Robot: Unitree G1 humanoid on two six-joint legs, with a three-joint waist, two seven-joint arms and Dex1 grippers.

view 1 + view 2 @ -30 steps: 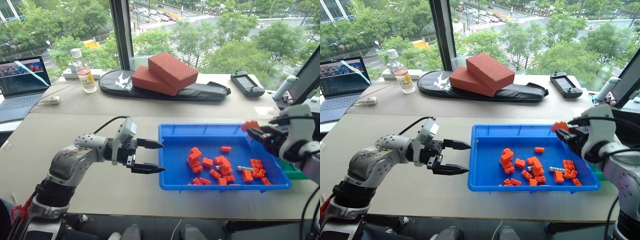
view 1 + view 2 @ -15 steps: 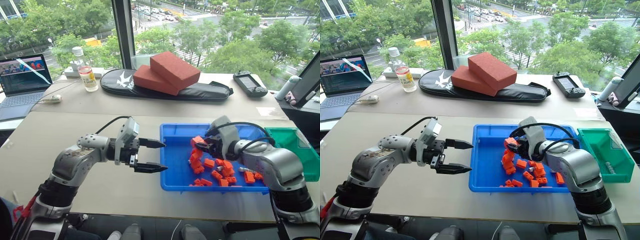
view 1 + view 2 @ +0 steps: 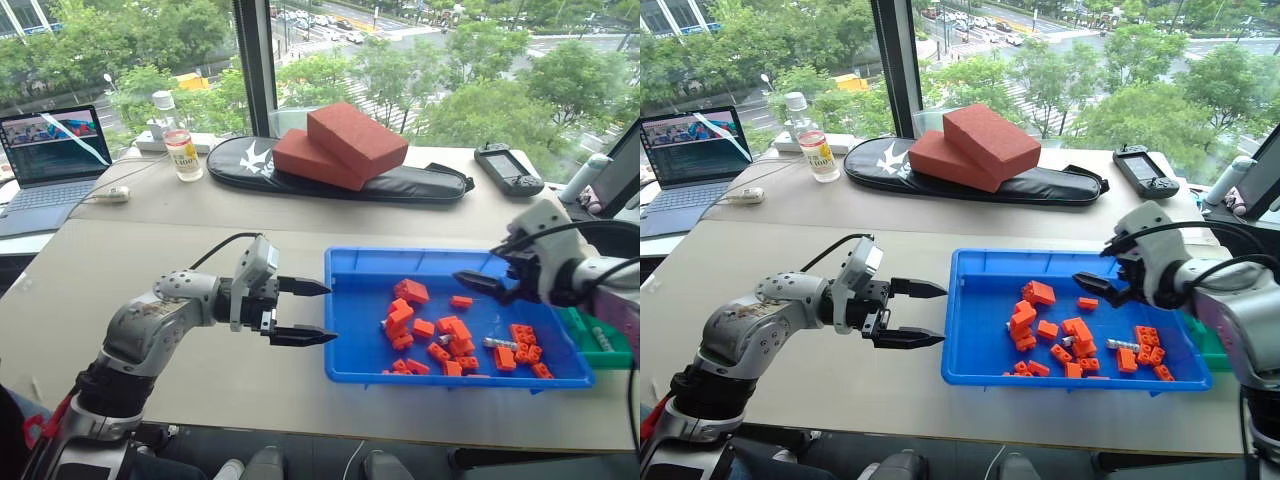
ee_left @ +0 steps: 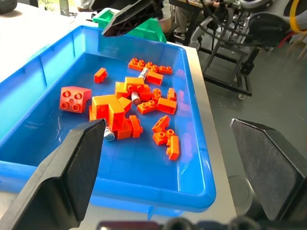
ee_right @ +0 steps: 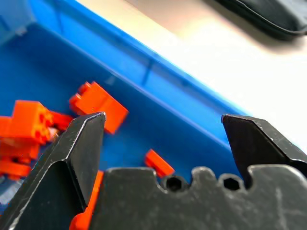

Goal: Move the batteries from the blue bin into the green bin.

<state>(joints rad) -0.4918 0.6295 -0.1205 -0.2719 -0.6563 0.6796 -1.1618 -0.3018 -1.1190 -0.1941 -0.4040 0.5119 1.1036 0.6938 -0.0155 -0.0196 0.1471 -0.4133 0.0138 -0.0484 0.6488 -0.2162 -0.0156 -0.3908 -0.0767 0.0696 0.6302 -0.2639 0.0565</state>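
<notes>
The blue bin [image 3: 400, 256] lies on the table and holds several orange blocks [image 3: 410, 291] and slim grey batteries [image 3: 495, 343], also seen among the blocks [image 4: 142, 74]. Beyond the blue bin's right end, the green bin [image 3: 603, 345] is partly hidden by my right arm. Above the right half of the blue bin my right gripper [image 5: 162, 122] stands open with nothing between its fingers; one fingertip [image 3: 1080, 278] points left. My left gripper [image 3: 328, 312] hangs open and empty just outside the blue bin's left rim.
Two red bricks [image 3: 345, 145] rest on a black bag [image 3: 400, 185] at the back of the table. A bottle [image 3: 182, 150] and a laptop [image 3: 50, 150] stand at the back left, a handheld console [image 3: 508, 167] at the back right.
My right gripper carried an orange block from the right to the bin's left half, opened, and drew back to the right. The block now lies in the blue bin. The left arm stayed put.
</notes>
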